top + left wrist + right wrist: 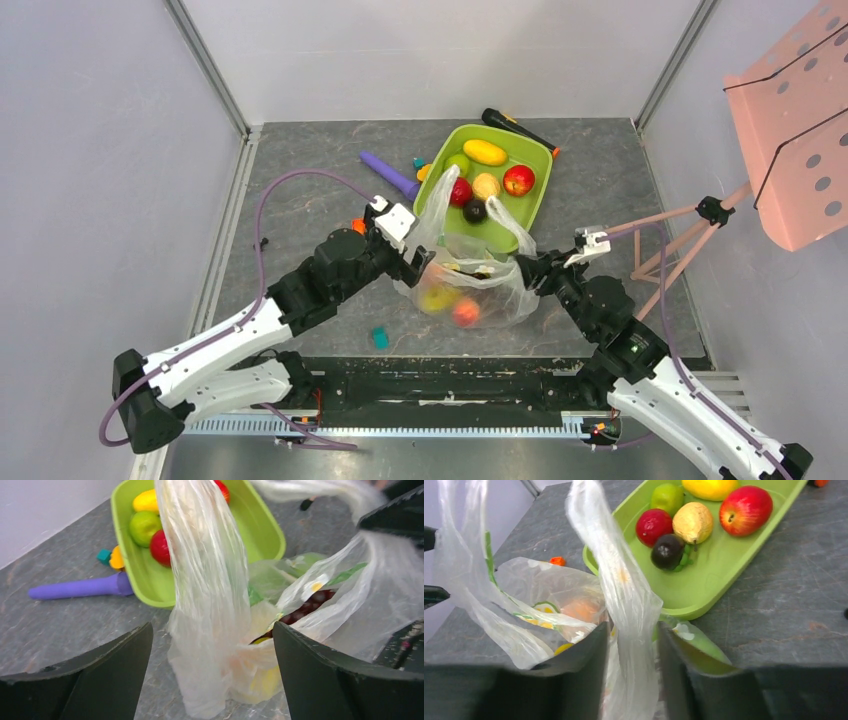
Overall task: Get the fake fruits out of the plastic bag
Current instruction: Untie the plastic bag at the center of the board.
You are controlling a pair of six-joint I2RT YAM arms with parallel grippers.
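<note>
Closest to the arm bases, a small teal block (380,338) sits alone on the grey, marbled table (300,170). Just beyond it the plastic bag (495,290) slumps between the two arms. It is thin, crinkled and see-through, and its two loop handles are drawn up toward the tray. Through the film show a yellow fruit (437,297) and a peach-orange fruit (465,312). The left wrist view also catches a dark grape bunch (312,602) low in the folds.

The left gripper (415,262) stands at the bag's left side with its black fingers (100,680) spread wide. One handle strip hangs loose between them and nothing is pinched. The right gripper (532,268) is at the bag's right side, its jaws partly open around the other handle, with the plastic loose in the gap. An orange block (358,226) lies by the left wrist.

Right behind the bag is the lime-green tray (530,210), a smooth rectangular dish with rounded corners. It holds six glossy fruits:
- a dark plum (475,211) nearest
- a deep red fruit (460,192)
- a matte golden pear (486,186)
- a red apple (518,180)
- a green fruit (458,163)
- an oval yellow lemon (485,152) farthest back

A long purple stick (390,175) lies to the tray's left, its thick end at the tray wall. A black rod (512,127) with an orange tip rests behind the far rim.
</note>
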